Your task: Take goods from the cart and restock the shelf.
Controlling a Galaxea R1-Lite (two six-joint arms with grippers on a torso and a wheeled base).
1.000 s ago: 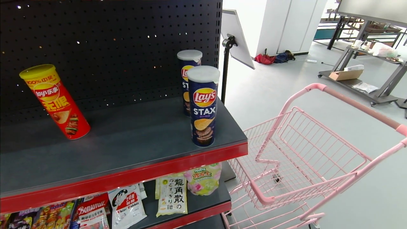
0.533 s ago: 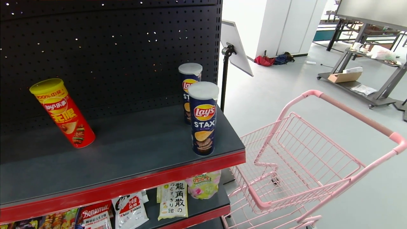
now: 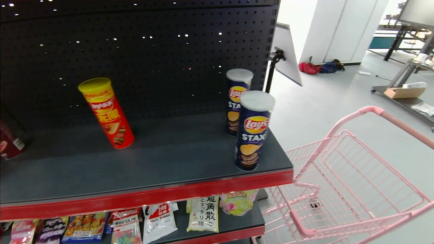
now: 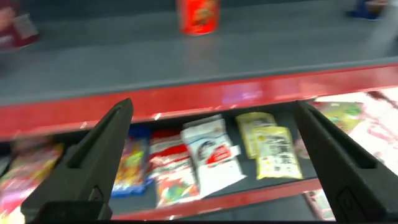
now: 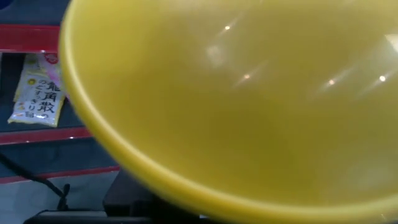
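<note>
One red can (image 3: 107, 113), yellow lid (image 3: 90, 84), on shelf (image 3: 152, 159).

The head camera looks forward and down on the shelf (image 3: 169, 159), cart (image 3: 376, 110) at four o'clock. The left wrist camera faces the shelf front closely, sharing the lower snack packets (image 3: 203, 213). The right wrist camera sits against a yellow lid (image 5: 249, 93).

To my right, a pale grey floor (image 3: 339, 101) meets white wall panels (image 3: 342, 30). A white board (image 3: 288, 51) on a stand and a metal table (image 3: 401, 73) stand there.
</note>
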